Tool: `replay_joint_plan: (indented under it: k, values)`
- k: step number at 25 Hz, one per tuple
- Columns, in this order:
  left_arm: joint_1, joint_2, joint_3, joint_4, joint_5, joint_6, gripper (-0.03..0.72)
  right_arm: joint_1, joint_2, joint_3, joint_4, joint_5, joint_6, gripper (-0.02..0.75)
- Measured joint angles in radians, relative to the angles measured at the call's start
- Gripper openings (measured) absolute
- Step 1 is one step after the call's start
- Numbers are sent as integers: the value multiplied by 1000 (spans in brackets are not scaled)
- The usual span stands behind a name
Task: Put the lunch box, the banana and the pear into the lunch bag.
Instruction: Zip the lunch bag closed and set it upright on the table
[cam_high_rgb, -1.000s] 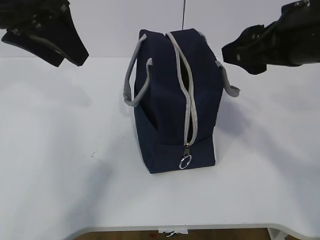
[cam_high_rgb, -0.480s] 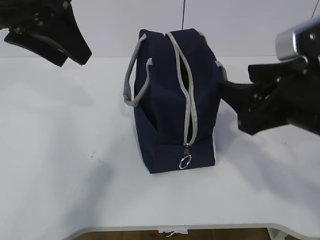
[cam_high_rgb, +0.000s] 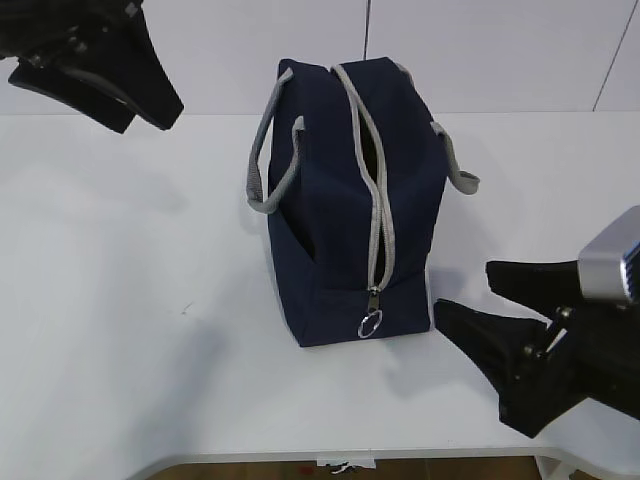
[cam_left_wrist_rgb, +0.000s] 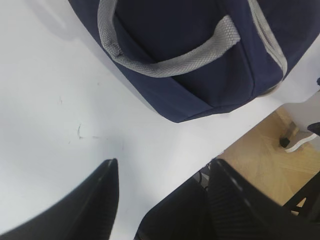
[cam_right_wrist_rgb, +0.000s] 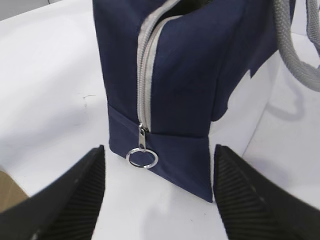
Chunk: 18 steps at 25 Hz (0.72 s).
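I see my right gripper (cam_right_wrist_rgb: 157, 192) spread wide and empty, the lunch bag (cam_right_wrist_rgb: 185, 75) just ahead between its fingers (cam_right_wrist_rgb: 75, 195), ring pull (cam_right_wrist_rgb: 142, 158) nearest. My left gripper (cam_left_wrist_rgb: 162, 192) gapes empty, bag beyond its tips.

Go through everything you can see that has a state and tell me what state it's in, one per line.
lunch bag: upright on the table, zipper open
ring pull: hanging at the bottom end of the zipper
left pincer: open, empty, above the table beside the bag
right pincer: open, empty, facing the ring pull
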Motion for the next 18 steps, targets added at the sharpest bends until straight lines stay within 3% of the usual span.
replay_joint_plan:
  k: [6, 13, 18]
  values:
    - [0, 0, 0, -2, 0, 0, 433, 0, 159, 0, -8, -92, 23, 521]
    - [0, 0, 0, -2, 0, 0, 424, 0, 403, 0, -77, -351, 57, 521]
    - [0, 0, 0, -2, 0, 0, 421, 0, 531, -15, -78, -435, 62, 522]
